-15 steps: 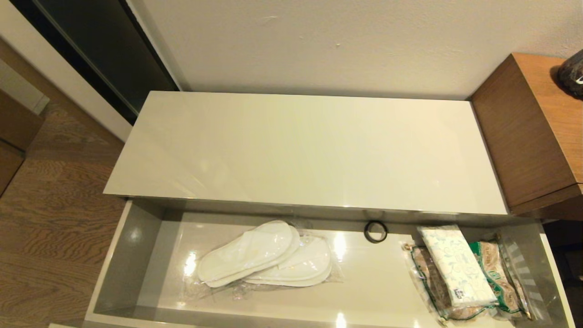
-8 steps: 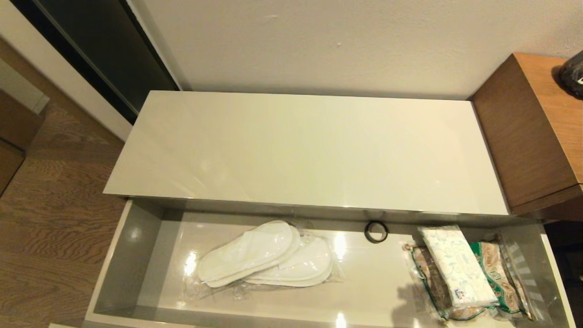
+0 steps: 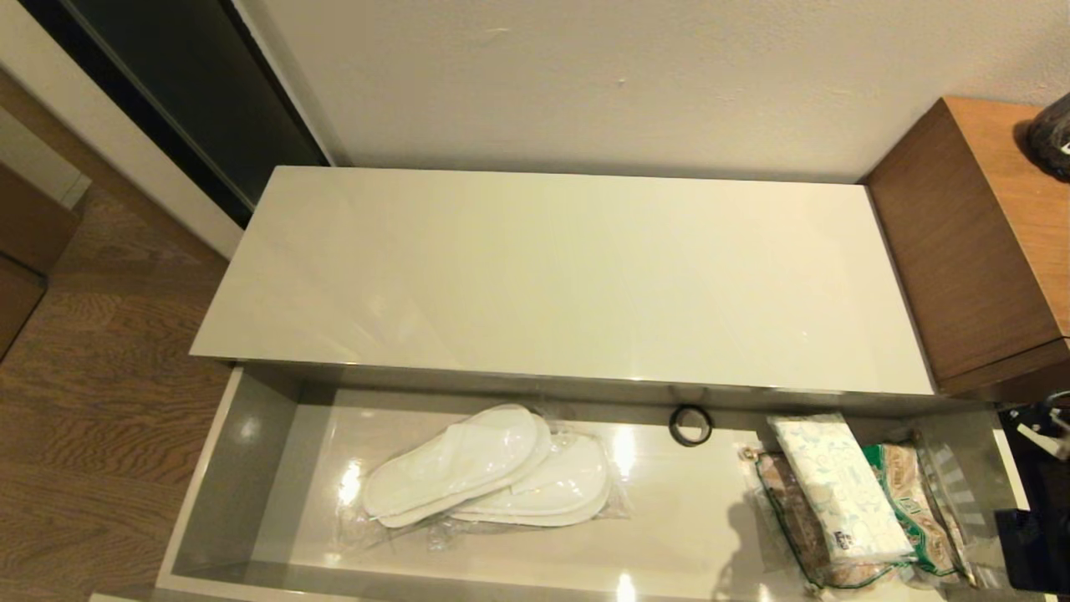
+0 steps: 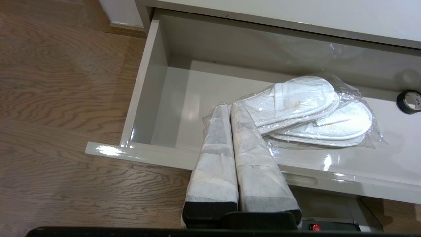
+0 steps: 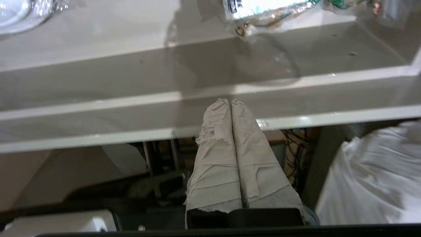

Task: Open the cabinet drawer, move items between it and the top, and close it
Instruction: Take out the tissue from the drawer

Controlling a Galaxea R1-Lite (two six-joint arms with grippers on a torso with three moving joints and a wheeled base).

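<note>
The cabinet drawer [image 3: 242, 468] stands pulled out below the cream top [image 3: 568, 276], which is bare. The wrapped white slippers [image 3: 489, 468] lie in the drawer's left half. At its right end the leaf-print tissue pack [image 3: 840, 493] rests on a snack bag. My left gripper [image 4: 229, 105] is shut and empty. It hangs over the drawer's front wall [image 4: 148, 154], tips close to the slippers [image 4: 306, 108]. My right gripper [image 5: 230, 101] is shut and empty, low in front of the drawer's front rim [image 5: 98, 105], with the tissue pack [image 5: 256, 6] beyond it.
A green-labelled snack bag [image 3: 911, 502] lies under the tissue pack. A small black ring [image 3: 690, 425] sits at the drawer's back wall. A taller brown wooden cabinet [image 3: 978, 242] adjoins the top on the right. Dark parts of my right arm [image 3: 1032, 548] show at the right edge.
Parts of my right arm have come into the head view at the right edge. A shadow has grown on the drawer floor beside the tissue pack. The items have not moved.
</note>
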